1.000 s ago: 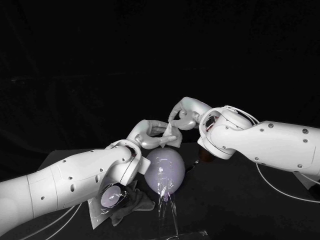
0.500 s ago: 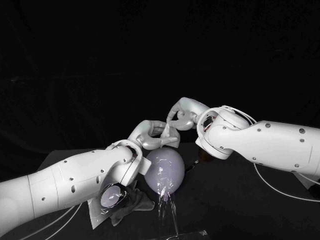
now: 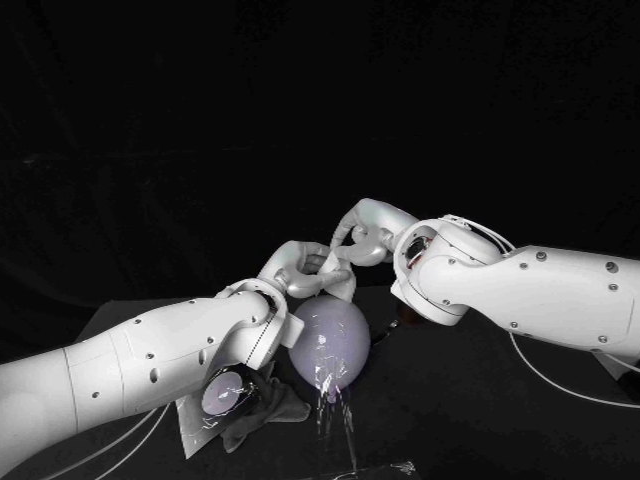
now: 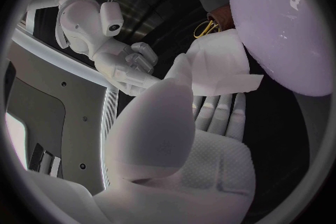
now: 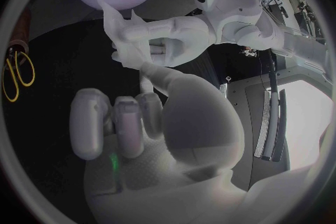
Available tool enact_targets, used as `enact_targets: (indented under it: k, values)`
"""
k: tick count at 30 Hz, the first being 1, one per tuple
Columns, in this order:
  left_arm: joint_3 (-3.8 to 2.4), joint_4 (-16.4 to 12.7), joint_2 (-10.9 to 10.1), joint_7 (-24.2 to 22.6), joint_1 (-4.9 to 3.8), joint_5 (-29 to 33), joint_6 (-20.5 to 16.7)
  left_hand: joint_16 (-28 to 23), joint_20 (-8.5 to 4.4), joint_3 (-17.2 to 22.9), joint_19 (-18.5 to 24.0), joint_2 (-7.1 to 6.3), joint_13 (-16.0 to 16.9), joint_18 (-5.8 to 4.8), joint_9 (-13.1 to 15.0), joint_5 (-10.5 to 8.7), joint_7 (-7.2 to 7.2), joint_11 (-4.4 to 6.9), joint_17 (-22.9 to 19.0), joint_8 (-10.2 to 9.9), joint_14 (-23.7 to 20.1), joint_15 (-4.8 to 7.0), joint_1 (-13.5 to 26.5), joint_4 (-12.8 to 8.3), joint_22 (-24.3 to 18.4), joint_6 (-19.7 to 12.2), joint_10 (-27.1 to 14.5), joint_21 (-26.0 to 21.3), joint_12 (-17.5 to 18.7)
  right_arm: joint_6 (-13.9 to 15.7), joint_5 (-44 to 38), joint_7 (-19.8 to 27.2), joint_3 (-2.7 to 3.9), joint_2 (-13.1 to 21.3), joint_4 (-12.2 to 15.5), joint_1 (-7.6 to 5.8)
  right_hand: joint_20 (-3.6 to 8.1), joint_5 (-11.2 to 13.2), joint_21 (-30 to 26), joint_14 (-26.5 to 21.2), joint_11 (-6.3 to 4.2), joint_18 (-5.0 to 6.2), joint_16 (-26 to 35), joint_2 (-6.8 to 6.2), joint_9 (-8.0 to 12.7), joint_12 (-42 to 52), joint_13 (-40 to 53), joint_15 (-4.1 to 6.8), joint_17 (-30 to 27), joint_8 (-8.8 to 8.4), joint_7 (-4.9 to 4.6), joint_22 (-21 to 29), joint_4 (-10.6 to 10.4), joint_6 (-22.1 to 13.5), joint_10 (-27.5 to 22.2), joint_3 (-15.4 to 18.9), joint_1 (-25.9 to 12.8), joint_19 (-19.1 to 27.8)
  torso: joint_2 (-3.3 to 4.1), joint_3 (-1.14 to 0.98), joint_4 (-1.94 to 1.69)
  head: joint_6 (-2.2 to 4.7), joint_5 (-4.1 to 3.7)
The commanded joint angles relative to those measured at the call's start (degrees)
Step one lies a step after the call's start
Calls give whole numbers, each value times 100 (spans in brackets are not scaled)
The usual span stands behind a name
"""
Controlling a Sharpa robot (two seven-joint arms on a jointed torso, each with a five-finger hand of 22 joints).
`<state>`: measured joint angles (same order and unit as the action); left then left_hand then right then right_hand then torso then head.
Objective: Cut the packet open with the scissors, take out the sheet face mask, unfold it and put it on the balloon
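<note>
One yellow-handled scissors (image 4: 207, 27) lies beside the balloon (image 4: 280, 22), behind the mask (image 4: 217, 64).

Folded white mask (image 4: 218, 64) beside lilac balloon (image 4: 280, 17)

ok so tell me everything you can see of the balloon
The balloon is pale lilac, egg-shaped, smooth and glossy, fully inflated. It stands upright, narrow end down, just below the left hand. The white mask that the right hand holds lies close to its side; whether it touches the balloon cannot be told.
</note>
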<state>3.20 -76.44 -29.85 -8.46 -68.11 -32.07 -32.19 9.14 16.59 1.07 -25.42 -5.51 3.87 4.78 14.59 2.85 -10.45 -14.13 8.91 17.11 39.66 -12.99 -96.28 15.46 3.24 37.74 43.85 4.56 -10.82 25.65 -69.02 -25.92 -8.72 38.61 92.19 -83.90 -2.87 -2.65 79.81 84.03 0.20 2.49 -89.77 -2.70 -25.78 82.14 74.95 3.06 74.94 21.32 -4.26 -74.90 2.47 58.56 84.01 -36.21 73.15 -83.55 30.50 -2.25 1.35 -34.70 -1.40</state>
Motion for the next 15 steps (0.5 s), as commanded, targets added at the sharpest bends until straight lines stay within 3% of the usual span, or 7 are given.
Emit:
enact_targets:
  k: [1, 6, 7, 8, 15]
  values:
    - [-9, 5, 25, 178, -13, -160, -195, 35, 10, 58, -34, -10, 0, -12, 8, 3, -627, -12, 7, 47, 37, 2, -57, -6, 4, 29, 48, 35, -24, -27, -146, -88, 6, 8, 6, -4, 13, -15, 25, 597, -28, -31, -23, 45, -533, 28, 935, 49, 1506, 151, -5, -1137, 8, 45, 234, -55, -5, -204, 0, 2, 0, 1, 3]
    - [-9, -29, -1, 172, -14, -212, -214, 65, 20, 291, -41, -73, -8, -18, 10, 9, -629, -7, 6, 149, 49, 8, -103, -15, 1, -6, 56, 42, -55, -48, -159, -109, 6, -1, -50, -4, 13, -15, 25, 597, -28, -31, -23, 45, -533, 28, 935, 49, 1506, 151, -5, -1137, 8, 45, 234, -55, -5, -204, 4, 5, -4, 11, 7]
    - [-9, -45, -13, 164, -13, -217, -211, 77, 16, 491, -42, -152, -11, -29, 8, 15, -623, -14, 4, 197, 47, 10, -119, -2, -1, -29, 52, 44, -65, -53, -158, -111, 6, -4, -65, -4, 13, -15, 25, 597, -28, -31, -23, 45, -533, 28, 935, 49, 1506, 151, -5, -1137, 8, 45, 234, -55, -5, -204, 6, 6, -6, 13, 3]
    - [-9, -67, -31, 153, -13, -222, -205, 104, -15, 966, -47, -358, -14, -53, -4, 16, -596, 13, -5, 325, 35, -22, -18, 98, -4, -98, 37, 54, -93, -59, -157, -114, 6, -9, -83, -4, 13, -15, 25, 597, -28, -31, -23, 45, -533, 28, 935, 49, 1506, 151, -5, -1137, 8, 45, 234, -55, -5, -204, 7, 6, -6, 15, 1]
    - [-9, -251, -162, 56, -9, -235, -141, 102, 12, 1096, 0, -439, -15, -74, -18, 17, -634, -15, -16, 379, 1, 2, 56, 90, -13, -144, 9, 43, -96, -103, -132, -120, 5, -37, -180, -4, 14, -15, 35, 597, -29, -33, -23, 42, -536, 26, 934, 50, 1506, 154, -5, -1141, 16, 45, 234, -68, -9, -209, 13, 12, -7, 17, -12]
